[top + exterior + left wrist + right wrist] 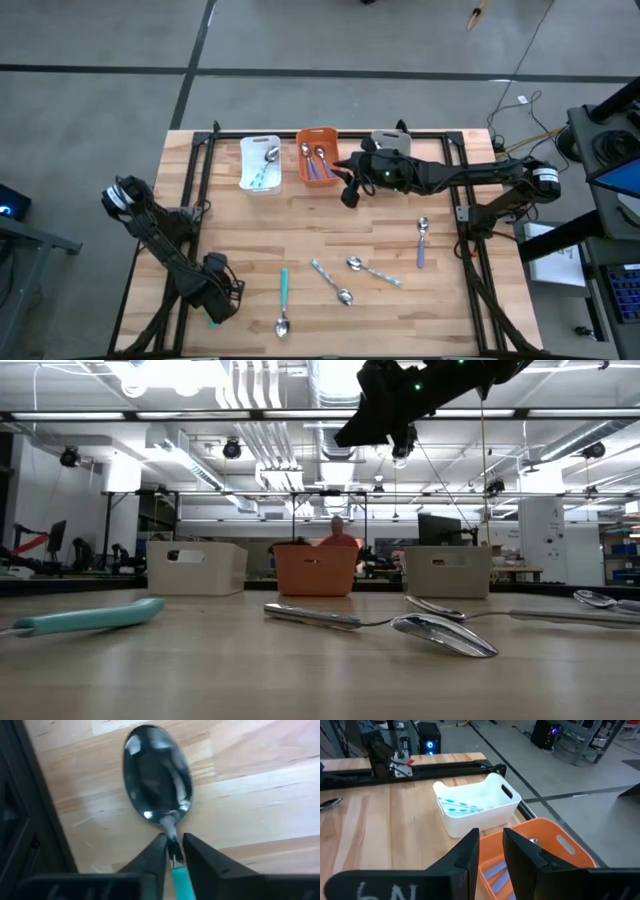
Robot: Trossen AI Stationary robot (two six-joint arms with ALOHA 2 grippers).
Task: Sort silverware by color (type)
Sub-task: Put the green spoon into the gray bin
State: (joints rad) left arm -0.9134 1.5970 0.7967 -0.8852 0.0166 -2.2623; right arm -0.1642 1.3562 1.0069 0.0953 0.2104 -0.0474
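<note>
My left gripper [214,308] [173,844] sits by the table's near left corner, closing on a teal-handled spoon [159,775]. My right gripper [350,192] [491,842] hangs high over the orange bin [545,845] [317,158], mostly shut and holding nothing. Lying flat on the wood are a teal spoon [283,298] [90,618], two pale-blue spoons [331,281] [374,270] and a purple one [422,243]. The white bin [260,162] [475,805] holds pale-blue spoons, and the orange one holds purple spoons. My left gripper is closing its two fingers around the spoon at the neck [172,851], where the metal meets the teal handle [181,885]. The spoon runs along the fingers, its bowl out in front over the wood. Whether the bowl rests on the table, I cannot tell.
A grey bin [392,140] [447,572] stands at the far edge, partly under my right arm. Black frame rails [200,170] run along the table's sides, one close beside the spoon at my left gripper. A person [338,535] shows far behind the bins.
</note>
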